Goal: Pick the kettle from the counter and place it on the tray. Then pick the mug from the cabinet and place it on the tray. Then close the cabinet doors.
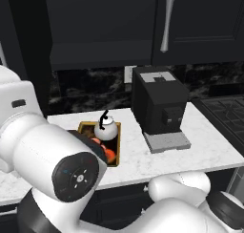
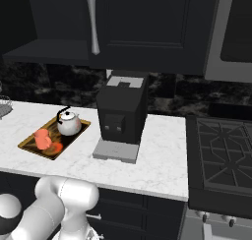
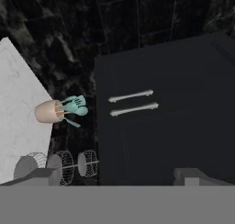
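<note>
Already, the small round white kettle [image 2: 69,124] and the salmon-orange cylindrical mug [image 2: 43,138] sit on the shallow golden-rimmed tray [image 2: 33,150] on the white marble-veined counter [image 2: 162,150]. The gripper [image 3: 117,175], jaws spread wide and empty, faces the tall matte black cabinet doors [image 3: 183,81] and their paired silver bar handles [image 3: 131,96]. The risk: a glancing push slipping off a handle, leaving the doors ajar.

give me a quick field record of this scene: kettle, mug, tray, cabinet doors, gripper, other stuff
kettle: upright on the tray's far end
mug: on the tray, in front of the kettle
tray: on the counter, left of the black machine
cabinet doors: two bar handles side by side
gripper: open, holding nothing
other: utensil cup; stove
</note>
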Tool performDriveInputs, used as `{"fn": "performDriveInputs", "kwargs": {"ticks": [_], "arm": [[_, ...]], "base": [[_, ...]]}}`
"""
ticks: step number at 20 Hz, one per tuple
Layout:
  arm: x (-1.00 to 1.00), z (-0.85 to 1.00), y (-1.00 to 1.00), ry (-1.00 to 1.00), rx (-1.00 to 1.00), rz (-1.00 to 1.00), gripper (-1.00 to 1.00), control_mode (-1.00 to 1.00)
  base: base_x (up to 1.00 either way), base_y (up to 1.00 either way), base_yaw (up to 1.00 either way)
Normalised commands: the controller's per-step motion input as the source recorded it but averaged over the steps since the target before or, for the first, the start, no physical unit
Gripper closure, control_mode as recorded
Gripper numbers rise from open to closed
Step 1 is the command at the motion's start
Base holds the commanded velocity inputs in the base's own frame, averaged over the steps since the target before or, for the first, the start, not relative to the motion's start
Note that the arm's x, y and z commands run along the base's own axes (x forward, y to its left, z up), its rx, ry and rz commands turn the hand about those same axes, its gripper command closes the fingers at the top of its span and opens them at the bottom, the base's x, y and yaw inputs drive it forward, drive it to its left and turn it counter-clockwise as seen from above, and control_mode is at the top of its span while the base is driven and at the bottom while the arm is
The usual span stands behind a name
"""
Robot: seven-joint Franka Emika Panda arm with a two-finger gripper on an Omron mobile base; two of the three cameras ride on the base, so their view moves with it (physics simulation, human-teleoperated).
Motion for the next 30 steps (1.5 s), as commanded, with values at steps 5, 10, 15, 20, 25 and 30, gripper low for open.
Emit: {"fn": "performDriveInputs", "kwargs": {"ticks": [5, 10, 15, 20, 25, 30], "arm": [[0.27, -0.07, -0.09, 0.0, -0.02, -0.15, -1.0, -1.0], [0.28, 0.0, -0.17, 0.0, -0.01, -0.15, -1.0, -1.0], [0.24, 0.0, -0.1, 0.0, 0.0, -0.1, -1.0, -1.0], [0.16, 0.0, -0.48, 0.0, -0.04, -0.23, -1.0, -1.0], [0.1, 0.0, -0.67, 0.0, -0.01, -0.28, -1.0, -1.0], [0.11, 0.0, -0.75, 0.01, 0.0, -0.28, -1.0, -1.0]], "base": [[0.0, 0.0, 0.0], [0.0, 0.0, 0.0], [0.0, 0.0, 0.0], [0.0, 0.0, 0.0], [0.0, 0.0, 0.0], [0.0, 0.0, 0.0]]}}
